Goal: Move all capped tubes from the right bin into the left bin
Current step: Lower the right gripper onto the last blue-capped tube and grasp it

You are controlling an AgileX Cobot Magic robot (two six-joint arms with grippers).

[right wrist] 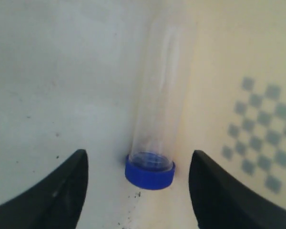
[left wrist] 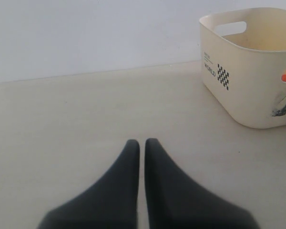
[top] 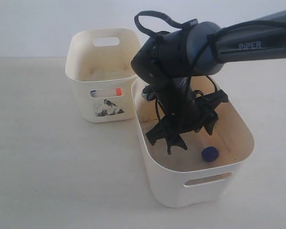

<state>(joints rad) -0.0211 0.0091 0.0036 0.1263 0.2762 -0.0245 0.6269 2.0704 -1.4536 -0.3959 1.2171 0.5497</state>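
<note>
A clear tube with a blue screw cap (top: 209, 153) lies on the floor of the plain-fronted right bin (top: 195, 193), near its front. My right gripper (top: 186, 136) reaches down into that bin. In the right wrist view the tube (right wrist: 159, 95) lies between the open right gripper (right wrist: 138, 155) fingers, cap (right wrist: 150, 174) nearest the camera, untouched. The left bin (top: 86, 62) with the black drawing holds a tube whose orange cap (top: 117, 91) shows through the handle slot. My left gripper (left wrist: 142, 142) is shut and empty over the bare table, apart from the left bin (left wrist: 248, 90).
The two bins stand close together, the left bin behind and to the left of the right one. A checkered print (right wrist: 262, 138) marks the right bin's inner wall beside the tube, and dark specks (right wrist: 133, 195) lie on its floor. A pale wall stands behind the table.
</note>
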